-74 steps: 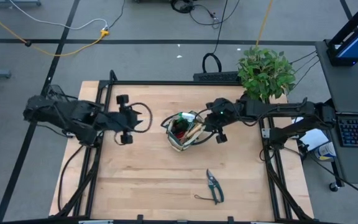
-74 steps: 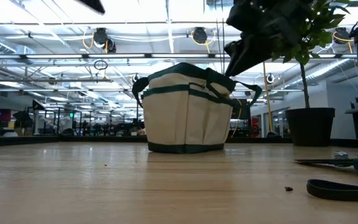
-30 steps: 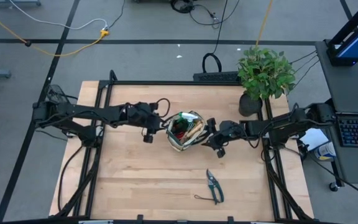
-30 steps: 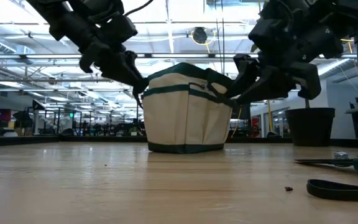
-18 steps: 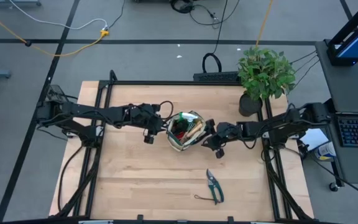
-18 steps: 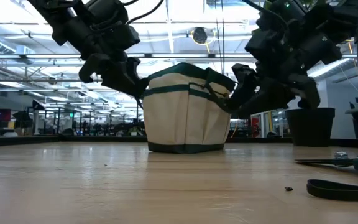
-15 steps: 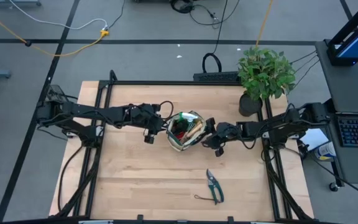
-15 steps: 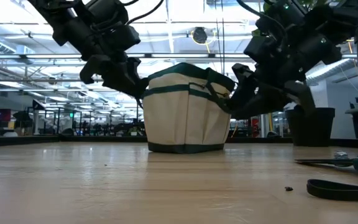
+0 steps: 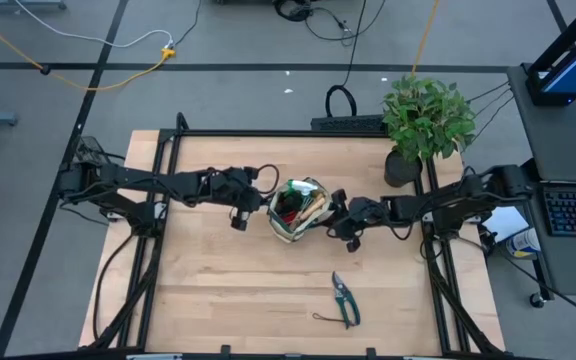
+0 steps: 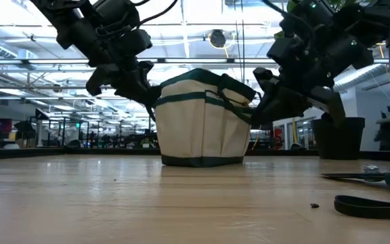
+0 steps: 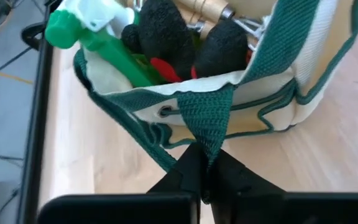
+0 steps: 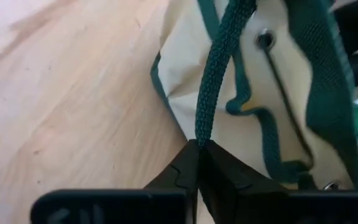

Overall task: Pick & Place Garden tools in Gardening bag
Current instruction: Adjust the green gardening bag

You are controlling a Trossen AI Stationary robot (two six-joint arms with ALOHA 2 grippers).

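Note:
The beige gardening bag (image 9: 298, 210) with dark green trim stands on its base at the table's middle (image 10: 204, 125). Inside it show a green spray bottle (image 11: 95, 37), black-red gloves (image 11: 166, 43) and wooden-handled tools (image 9: 311, 208). Dark-handled pruning shears (image 9: 345, 298) lie flat on the table near the front edge. My left gripper (image 9: 258, 203) is shut on the bag's left loop handle. My right gripper (image 9: 334, 218) is shut on the bag's right loop handle. My left gripper pinches the green webbing loop handle (image 11: 205, 140) on the bag's left side between its two fingertips, coming from the table's left and slanting down. The bag stands on the table. My right gripper pinches the green webbing loop handle (image 12: 202, 127) on the bag's right side between its two fingertips, coming from the table's right and slanting down. The strap runs up from the fingers to the bag's rim.
A potted green plant (image 9: 426, 118) in a black pot stands at the far right corner. A black cable loop (image 9: 340, 100) lies beyond the far edge. Bare wood lies left of the bag and along the near side.
Both grippers have come down to the bag, the left also moving in from the left side and the right barely moving across. The bag has stayed in place.

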